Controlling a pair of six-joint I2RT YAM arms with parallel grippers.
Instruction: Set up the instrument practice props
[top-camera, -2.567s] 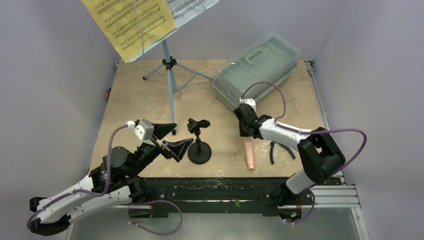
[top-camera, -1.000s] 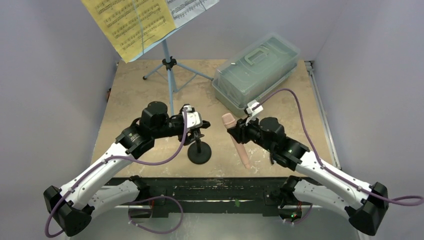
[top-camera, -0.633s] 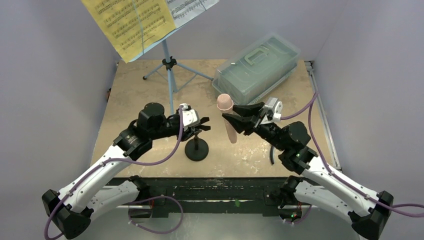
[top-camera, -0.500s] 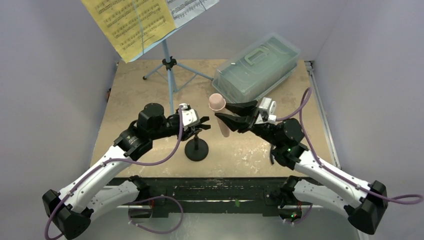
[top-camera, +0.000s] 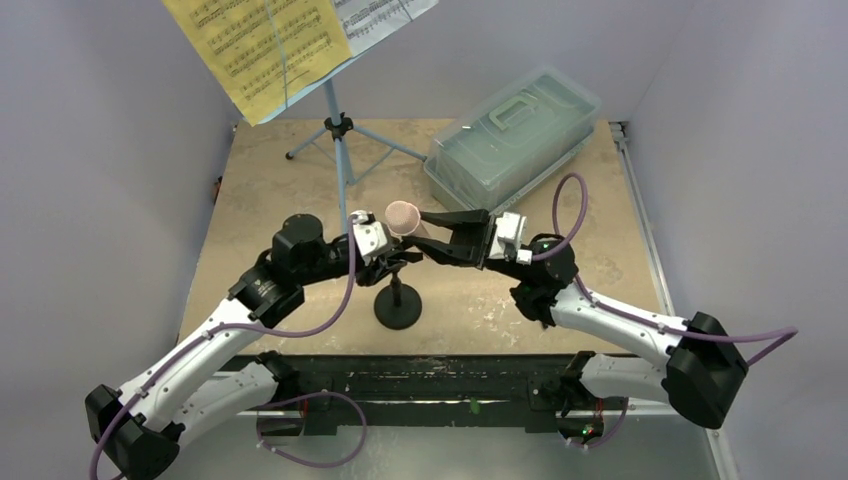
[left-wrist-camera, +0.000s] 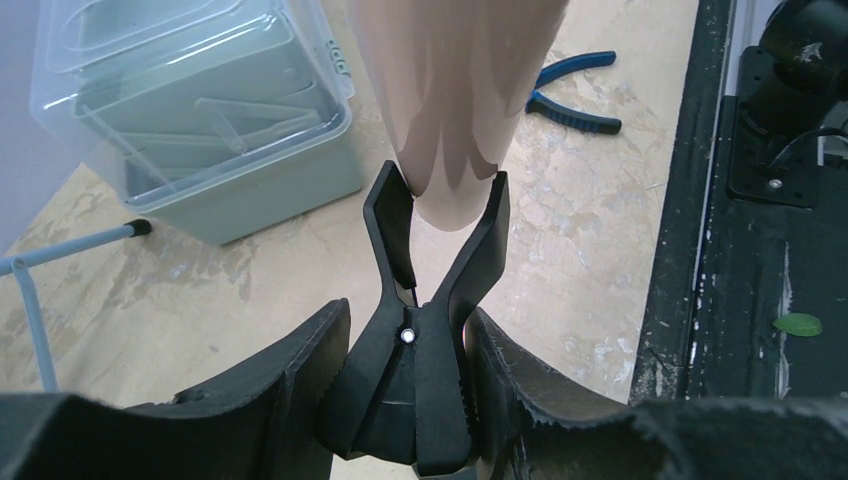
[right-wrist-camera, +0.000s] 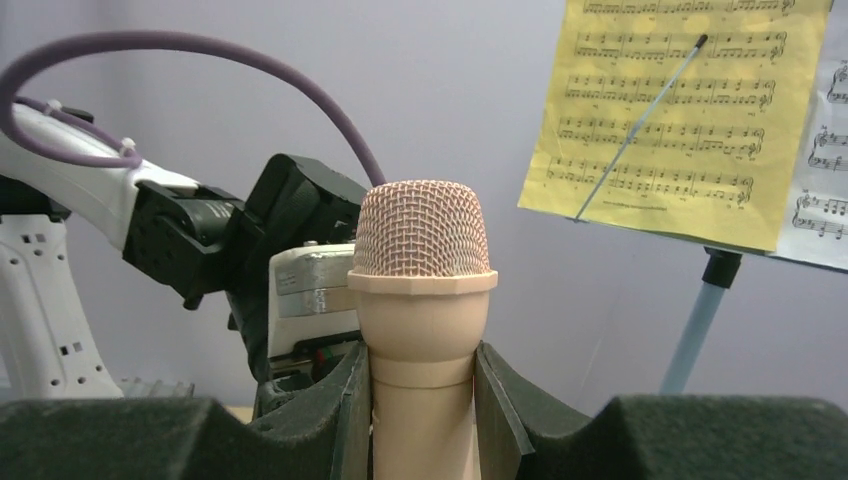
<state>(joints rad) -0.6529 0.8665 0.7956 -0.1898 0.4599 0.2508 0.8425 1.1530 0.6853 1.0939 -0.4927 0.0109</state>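
From above, the microphone stand (top-camera: 398, 311) sits mid-way along the table's (top-camera: 270, 190) near edge. The right gripper (top-camera: 423, 231) holds the microphone (top-camera: 402, 216) upright over it.

Left wrist: the left gripper (left-wrist-camera: 410, 368) pinches the stand's clip (left-wrist-camera: 432, 265), its prongs flanking the microphone's foot.

Right wrist: fingers (right-wrist-camera: 350, 410) clamp the microphone's neck.
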